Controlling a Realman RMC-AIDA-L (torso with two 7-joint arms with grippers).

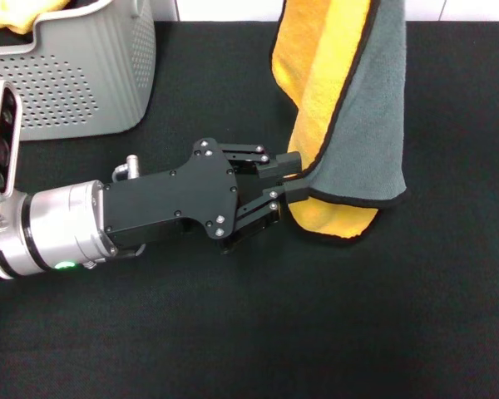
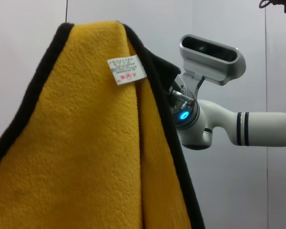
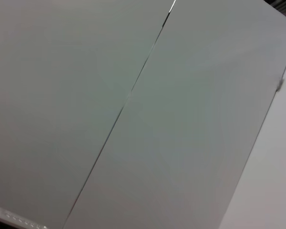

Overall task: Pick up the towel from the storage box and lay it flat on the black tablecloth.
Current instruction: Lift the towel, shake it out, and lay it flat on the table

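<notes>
— Left gripper (image 1: 293, 177): state?
— Fingers part open around the hanging towel (image 1: 349, 108) at its black-edged lower fold, above the black tablecloth (image 1: 233, 332), clear of the storage box (image 1: 83, 75).
— Handling?
— Soft, light, limp; likely best held by corners.

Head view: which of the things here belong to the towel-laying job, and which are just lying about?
Part of the job:
towel, hanging folded
left gripper, fingers at the towel's lower edge
storage box
black tablecloth

Lying about:
yellow cloth bunched in the storage box
</notes>
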